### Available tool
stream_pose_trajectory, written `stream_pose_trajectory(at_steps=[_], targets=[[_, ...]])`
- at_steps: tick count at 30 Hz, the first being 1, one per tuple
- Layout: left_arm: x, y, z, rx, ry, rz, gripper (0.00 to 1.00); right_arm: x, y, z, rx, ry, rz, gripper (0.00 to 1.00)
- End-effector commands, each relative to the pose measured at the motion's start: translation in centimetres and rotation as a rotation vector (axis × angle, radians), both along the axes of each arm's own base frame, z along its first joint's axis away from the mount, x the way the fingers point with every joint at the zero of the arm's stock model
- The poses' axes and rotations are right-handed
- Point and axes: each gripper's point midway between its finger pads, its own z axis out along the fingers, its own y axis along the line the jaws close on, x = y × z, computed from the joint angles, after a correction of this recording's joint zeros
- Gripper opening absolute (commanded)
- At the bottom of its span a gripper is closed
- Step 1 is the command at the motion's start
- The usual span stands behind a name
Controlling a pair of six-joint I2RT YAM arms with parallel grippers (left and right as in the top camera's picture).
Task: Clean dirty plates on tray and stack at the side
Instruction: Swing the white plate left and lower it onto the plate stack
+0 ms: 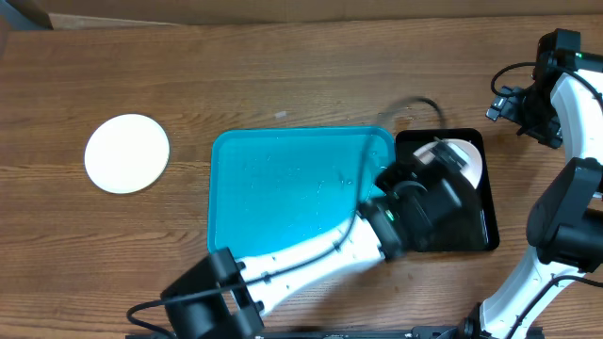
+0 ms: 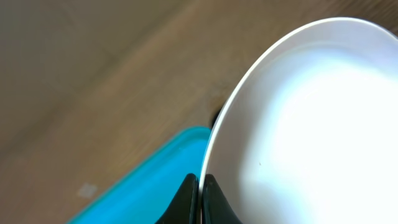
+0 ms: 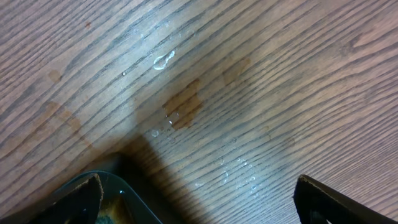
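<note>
My left gripper (image 1: 426, 175) (image 2: 200, 186) is shut on the rim of a plain white plate (image 1: 459, 158) (image 2: 311, 124) and holds it tilted over the black tray. The turquoise tray (image 1: 283, 198) (image 2: 146, 186) lies mid-table with no plates on it, only water drops. Another white plate (image 1: 127, 153) lies flat on the table at the far left. A plate with a yellow-green rim is not in view. My right gripper (image 1: 520, 105) (image 3: 199, 186) is open and empty above bare table, right of the trays.
A narrow glossy black tray (image 1: 476, 231) sits against the turquoise tray's right side; its corner shows in the right wrist view (image 3: 121, 193). Water drops and a brown stain (image 3: 183, 109) mark the wood. A black cable (image 1: 415, 104) loops behind the black tray.
</note>
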Motion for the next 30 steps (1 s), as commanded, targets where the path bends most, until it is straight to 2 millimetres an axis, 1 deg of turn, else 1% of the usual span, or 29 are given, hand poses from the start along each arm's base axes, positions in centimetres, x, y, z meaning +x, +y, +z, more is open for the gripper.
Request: stream_pose_trajectory(at_steps=[1, 3, 5, 6, 8, 9, 12, 13, 15, 16, 19, 21, 23, 26, 30], targets=[[1.5, 0.1, -1.7, -0.281, 0.286, 0.022, 0.04, 0.5, -0.3, 2.0, -0.021, -0.051, -0.003, 1.00], [2.7, 1.2, -2.4, -0.385, 0.427, 0.030, 0.04, 0.5, -0.3, 2.0, -0.021, -0.051, -0.003, 1.00], [4.2, 3.2, -2.7, -0.514, 0.577, 0.065, 0.04, 0.5, -0.3, 2.0, -0.021, -0.051, -0.003, 1.00], [5.0, 4.5, -2.8, -0.573, 0.643, 0.090, 0.04, 0.5, -0.3, 2.0, -0.021, -0.051, -0.003, 1.00], [6.7, 7.7, -2.8, -0.674, 0.747, 0.158, 0.04, 0.5, -0.3, 2.0, -0.021, -0.051, -0.003, 1.00], [7.5, 9.6, -2.9, -0.713, 0.785, 0.197, 0.04, 0.5, -0.3, 2.0, -0.021, -0.051, -0.003, 1.00], [10.0, 17.0, -3.8, -0.782, 0.836, 0.370, 0.04, 0.5, -0.3, 2.0, -0.021, -0.051, -0.003, 1.00], [10.6, 20.0, -4.3, -0.794, 0.843, 0.449, 0.04, 0.5, -0.3, 2.0, -0.021, -0.051, -0.003, 1.00], [11.2, 24.9, -5.0, -0.814, 0.849, 0.577, 0.04, 0.5, -0.3, 2.0, -0.021, -0.051, -0.003, 1.00], [11.3, 27.8, -5.4, -0.829, 0.854, 0.653, 0.04, 0.5, -0.3, 2.0, -0.021, -0.051, -0.003, 1.00], [11.0, 35.2, -6.1, -0.875, 0.849, 0.819, 0.04, 0.5, -0.3, 2.0, -0.021, -0.051, -0.003, 1.00], [10.3, 39.9, -6.4, -0.906, 0.835, 0.929, 0.04, 0.5, -0.3, 2.0, -0.021, -0.051, -0.003, 1.00], [9.2, 44.8, -6.8, -0.934, 0.808, 1.058, 0.04, 0.5, -0.3, 2.0, -0.021, -0.051, -0.003, 1.00], [7.6, 51.0, -7.2, -0.965, 0.748, 1.204, 0.04, 0.5, -0.3, 2.0, -0.021, -0.051, -0.003, 1.00], [5.1, 57.0, -7.5, -0.980, 0.673, 1.363, 0.04, 0.5, -0.3, 2.0, -0.021, -0.051, -0.003, 1.00]])
